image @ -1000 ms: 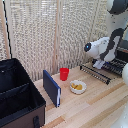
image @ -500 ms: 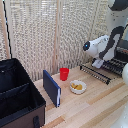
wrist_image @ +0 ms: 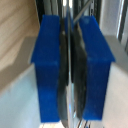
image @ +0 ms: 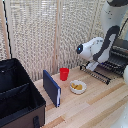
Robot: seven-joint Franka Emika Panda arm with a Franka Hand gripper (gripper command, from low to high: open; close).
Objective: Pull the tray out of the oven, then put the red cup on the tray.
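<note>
The blue-padded gripper (wrist_image: 71,70), jaws pressed nearly together around a thin dark edge, sits at the flat dark ridged metal tray (image: 102,75), whose long axis runs from the counter's back edge toward the front.

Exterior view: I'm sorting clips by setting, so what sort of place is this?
Likely a mock kitchen counter: a toaster oven, a bowl of food and a red cup on a wooden table.

No text, label, brand, number or sign can be read in either view; the oven (image: 116,59), the red cup (image: 64,73), the big black case (image: 17,97) and the blue pads (wrist_image: 48,70) in the wrist view all show plain or blurred surfaces
</note>
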